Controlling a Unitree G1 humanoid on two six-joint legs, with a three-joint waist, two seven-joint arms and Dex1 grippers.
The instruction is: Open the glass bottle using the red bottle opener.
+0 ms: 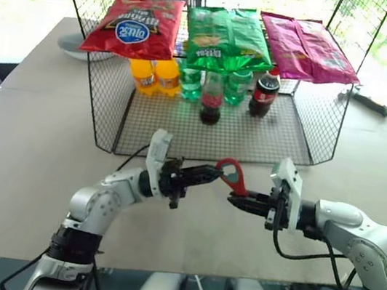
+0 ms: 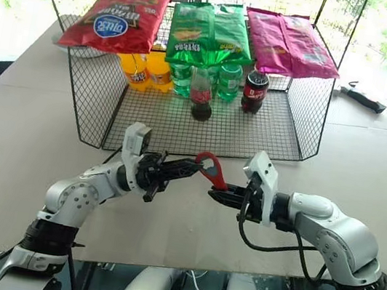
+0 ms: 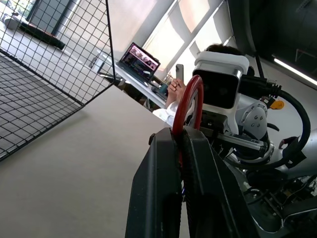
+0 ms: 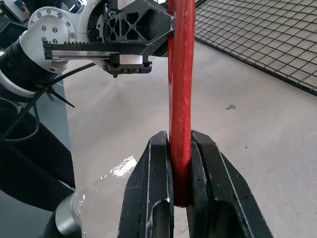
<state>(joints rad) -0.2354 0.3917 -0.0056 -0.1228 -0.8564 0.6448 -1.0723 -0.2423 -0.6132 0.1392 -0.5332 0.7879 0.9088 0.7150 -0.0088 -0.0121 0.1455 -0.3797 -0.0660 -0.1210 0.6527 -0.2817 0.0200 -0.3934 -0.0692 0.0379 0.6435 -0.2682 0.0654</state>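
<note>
The handle of the red bottle opener is covered where the black fingers of the right gripper clamp it. Its head runs past the frame edge in the right wrist view. The glass bottle has its cap hidden behind the green crisp bag. The label print is too small to read.

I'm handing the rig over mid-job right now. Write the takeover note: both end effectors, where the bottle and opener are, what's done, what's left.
Left end effector: shut on the red bottle opener, at its ring head.
Right end effector: shut on the opener's handle end.
Opener is held between both, above the table.
Glass bottle: upright in the wire rack, untouched, cap on.
Done: opener picked up.
Left: release one grip, take the bottle, pry the cap.
</note>
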